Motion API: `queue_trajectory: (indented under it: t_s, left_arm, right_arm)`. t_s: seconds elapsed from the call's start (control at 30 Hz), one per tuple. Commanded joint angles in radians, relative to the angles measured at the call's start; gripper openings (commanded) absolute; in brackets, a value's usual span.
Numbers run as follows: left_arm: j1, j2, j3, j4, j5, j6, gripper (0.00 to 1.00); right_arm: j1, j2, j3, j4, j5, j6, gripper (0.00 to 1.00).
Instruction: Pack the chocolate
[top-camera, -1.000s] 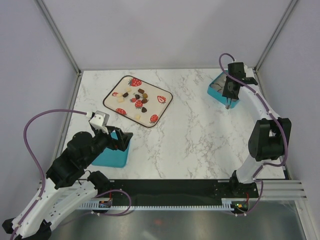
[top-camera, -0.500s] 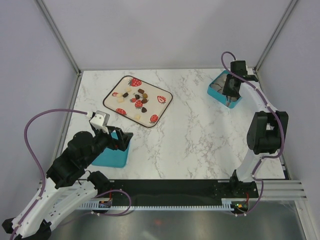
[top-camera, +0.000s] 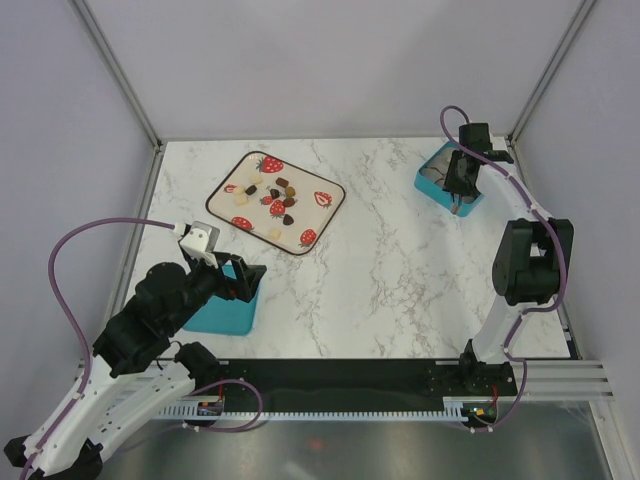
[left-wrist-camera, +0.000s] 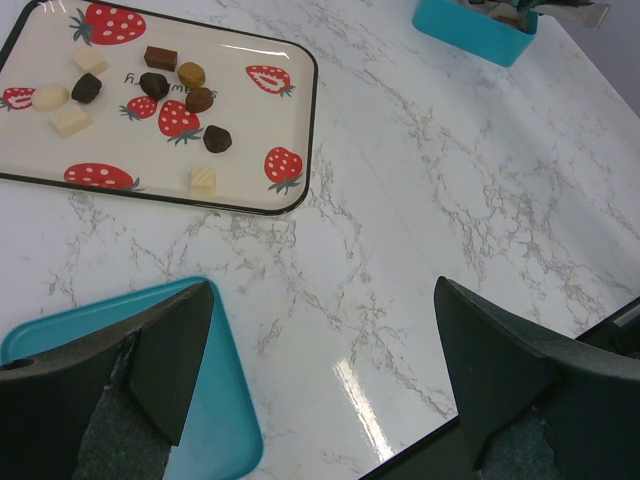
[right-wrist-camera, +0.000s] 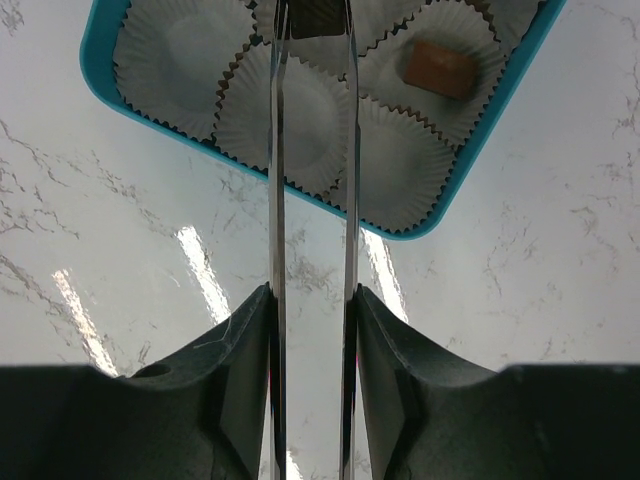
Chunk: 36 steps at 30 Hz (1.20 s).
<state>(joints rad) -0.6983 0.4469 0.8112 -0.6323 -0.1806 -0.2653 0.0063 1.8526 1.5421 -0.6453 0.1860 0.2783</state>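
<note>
We are at the placing step: the right pincer (right-wrist-camera: 312, 25), narrowly parted, pinches a dark chocolate (right-wrist-camera: 312, 12) over the blue box (right-wrist-camera: 92, 45). The next move calls for lowering it into an empty paper cup (right-wrist-camera: 300, 120) and letting go. The left pincer (left-wrist-camera: 320, 370) hangs wide open and empty. One other chocolate is already in the blue box; the rest lie on the tray (left-wrist-camera: 245, 125).

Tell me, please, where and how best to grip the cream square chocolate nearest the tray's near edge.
Probably across two opposite sides of the cream square chocolate, straight down from above: it lies flat on the tray, clear of neighbours, with room either side.
</note>
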Motion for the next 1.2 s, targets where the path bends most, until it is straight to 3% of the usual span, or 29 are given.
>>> queue_trajectory:
  t_s: [0.0, 0.4, 0.77, 0.93, 1.17]
  left_arm:
    - [-0.004, 0.009, -0.009, 0.033, -0.003, 0.041, 1.0]
    - [-0.004, 0.012, -0.009, 0.036, -0.003, 0.041, 1.0]
    - [-0.004, 0.013, -0.01, 0.036, -0.005, 0.041, 1.0]
    - [-0.004, 0.013, -0.01, 0.036, -0.01, 0.041, 1.0]
    - [-0.003, 0.009, -0.009, 0.036, -0.016, 0.043, 1.0]
  right_arm:
    - [0.0, 0.019, 0.049, 0.027, 0.024, -0.014, 0.44]
    - [0.0, 0.008, 0.067, 0.016, 0.026, -0.021, 0.47]
    - [0.014, -0.162, 0.027, 0.007, -0.023, -0.016, 0.47]
    - [0.124, -0.216, -0.002, -0.002, 0.012, -0.011, 0.48]
    - [0.336, -0.28, -0.082, 0.055, -0.082, 0.027, 0.47]
